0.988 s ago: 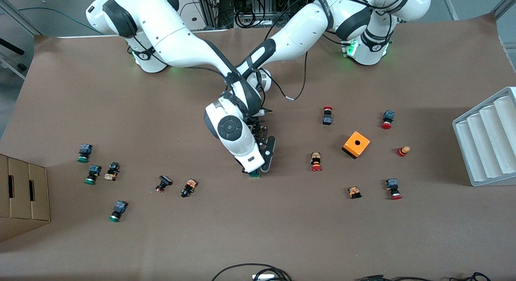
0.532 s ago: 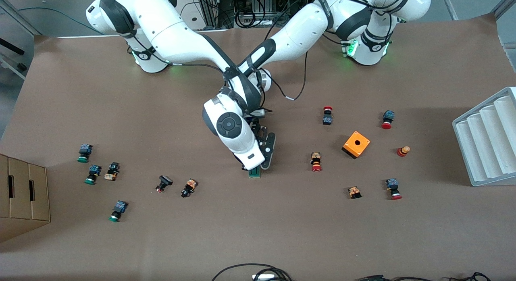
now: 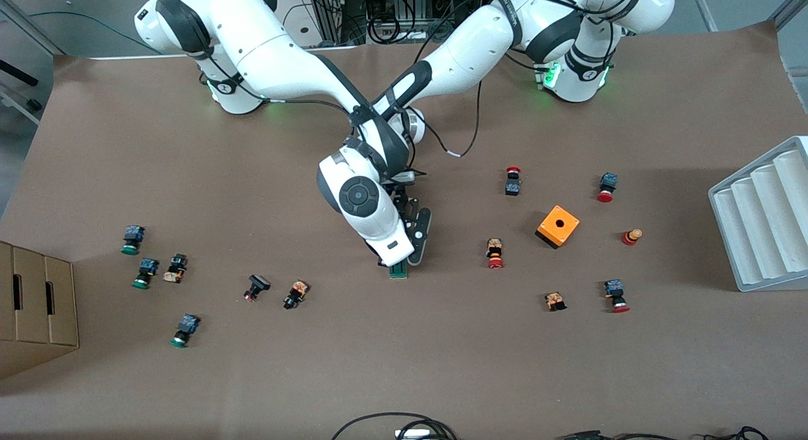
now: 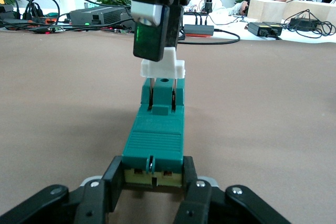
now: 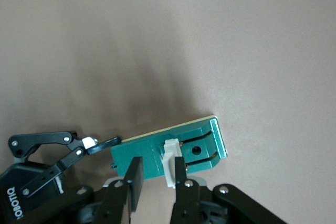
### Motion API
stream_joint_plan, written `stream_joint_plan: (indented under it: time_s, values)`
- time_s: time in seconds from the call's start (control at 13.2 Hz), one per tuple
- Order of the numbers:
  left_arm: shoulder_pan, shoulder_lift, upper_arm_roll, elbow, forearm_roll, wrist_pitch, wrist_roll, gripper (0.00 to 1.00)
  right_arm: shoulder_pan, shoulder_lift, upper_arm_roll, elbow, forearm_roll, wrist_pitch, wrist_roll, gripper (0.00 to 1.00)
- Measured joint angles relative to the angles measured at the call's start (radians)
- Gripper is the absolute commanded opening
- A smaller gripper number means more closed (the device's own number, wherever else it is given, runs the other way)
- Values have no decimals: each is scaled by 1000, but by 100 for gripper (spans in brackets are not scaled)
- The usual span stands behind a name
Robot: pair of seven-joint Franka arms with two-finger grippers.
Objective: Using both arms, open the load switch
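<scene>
1. Front view: both arms cross near the middle of the desk (image 3: 189,389). The right arm bends down steeply, its right gripper (image 3: 396,263) over the load switch (image 3: 398,272), which lies on the desk between the scattered push buttons. The left gripper (image 3: 416,254) reaches in just beside it.
2. Left wrist view: the left gripper (image 4: 152,182) has its jaws clamped on one end of the green load switch (image 4: 155,142). The right gripper (image 4: 157,51) is open over the white sliding piece (image 4: 163,70), raised on two metal pins.
3. Right wrist view: the right gripper (image 5: 157,179) has narrow jaws open over the white sliding piece (image 5: 170,161) above the load switch (image 5: 168,153).
</scene>
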Motion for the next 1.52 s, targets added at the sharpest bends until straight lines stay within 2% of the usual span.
stream_joint_plan:
  time_s: [1.52]
  values:
    - [0, 0, 0, 0, 0, 0, 0, 6, 6, 1, 3, -19, 0, 0, 1, 29]
